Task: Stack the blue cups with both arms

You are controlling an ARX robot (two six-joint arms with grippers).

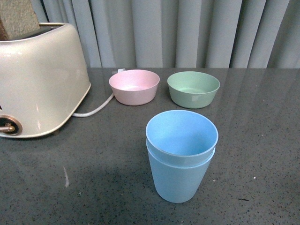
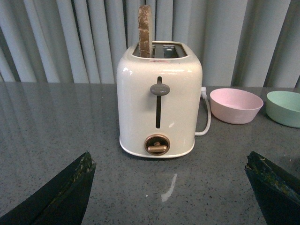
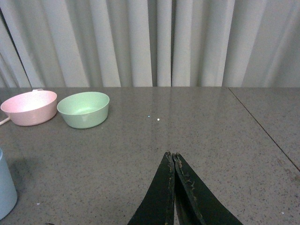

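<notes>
The two light blue cups (image 1: pixel 180 157) stand nested, one inside the other, upright on the grey table near the front, in the front view. An edge of the blue cups (image 3: pixel 5 187) also shows in the right wrist view. Neither arm appears in the front view. My left gripper (image 2: pixel 171 161) is open, its two black fingers (image 2: pixel 70 187) wide apart over bare table, facing the toaster. In its own wrist view my right gripper (image 3: pixel 171 154) is shut, with nothing between the fingers, hovering over the table away from the cups.
A cream toaster (image 1: pixel 37 79) with a slice of bread and a white cord stands at the left. A pink bowl (image 1: pixel 134 86) and a green bowl (image 1: pixel 193 88) sit behind the cups. Grey curtains hang behind the table. A seam (image 3: pixel 262 126) crosses the tabletop at the right.
</notes>
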